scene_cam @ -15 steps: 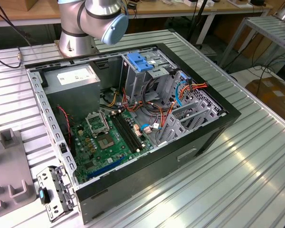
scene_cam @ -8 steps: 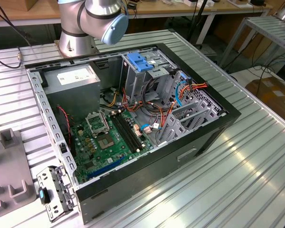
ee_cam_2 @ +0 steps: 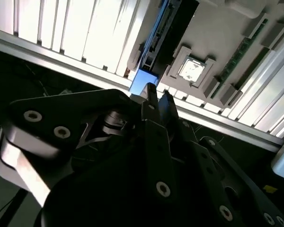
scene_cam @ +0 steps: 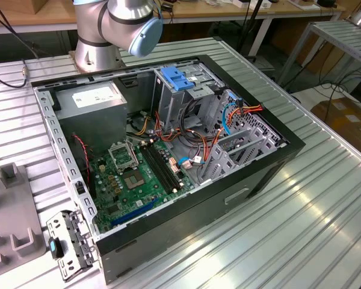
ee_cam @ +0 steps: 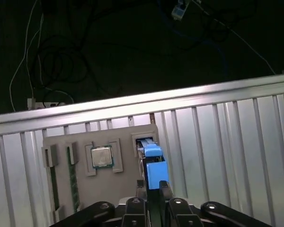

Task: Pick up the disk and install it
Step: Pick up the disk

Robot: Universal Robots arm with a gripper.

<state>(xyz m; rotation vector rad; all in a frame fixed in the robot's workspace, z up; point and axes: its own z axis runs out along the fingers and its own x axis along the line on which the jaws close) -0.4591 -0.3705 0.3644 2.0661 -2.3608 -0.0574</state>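
"Where's the disk point(ee_cam: 154, 161)?"

"On the grey tray point(ee_cam: 125, 188), standing on edge in its slot with the blue carrier end up. I'd guess it's kept upright so that a narrow pincer can straddle the thin edge."

"And the gripper point(ee_cam: 152, 187)?"

"Right above it. The jaws are drawn narrow, above the blue carrier, and they are nearly closed with nothing between them. The disk sits in its slot, not yet lifted."

"What else is on the tray?"

"One processor chip point(ee_cam: 101, 156) in a square pocket just beside the disk. Further along are the memory sticks point(ee_cam: 74, 182) in long grooves, two of them, I think. Each part has its own recess, presumably so nothing slides about on the ribbed table point(ee_cam: 227, 156)."

"And the computer case point(scene_cam: 228, 198)?"

"It's on the same table, lying on its side with the panel off, so the bays face upward. There's a metal cage point(scene_cam: 240, 147) toward the exterior view's right and a second one behind it. The second carries the blue latch point(scene_cam: 175, 79), the only one. So that's one disk, one gripper and one case."
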